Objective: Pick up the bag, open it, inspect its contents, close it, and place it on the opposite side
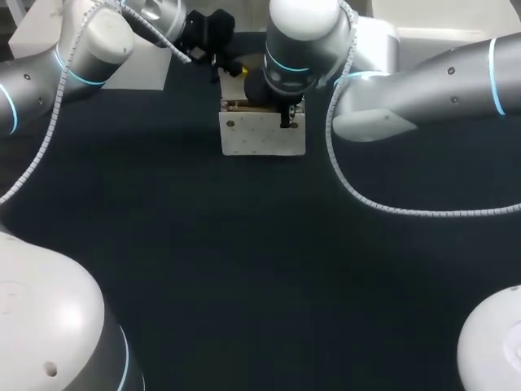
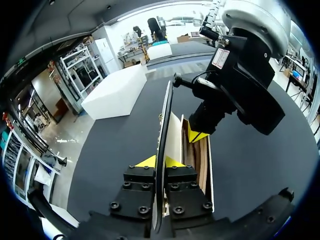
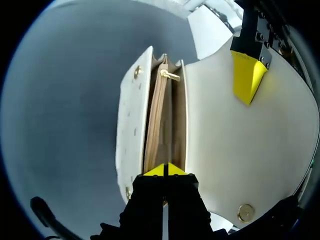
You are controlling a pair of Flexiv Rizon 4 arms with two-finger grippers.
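Bag [image 1: 262, 134] mouth: blocked from above by the right gripper [image 3: 164, 170]; flap [image 3: 225, 150] side is taken up by the left gripper [image 2: 160, 161]. Table [image 1: 260, 269] in front: passage afforded.

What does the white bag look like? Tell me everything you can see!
The bag is white and smooth like leather, with small gold studs. It sits open on the dark table. Its flap is held up, pinched by the left pincer. Inside are tan pockets and a little gold clasp. The right pincer is at its open top.
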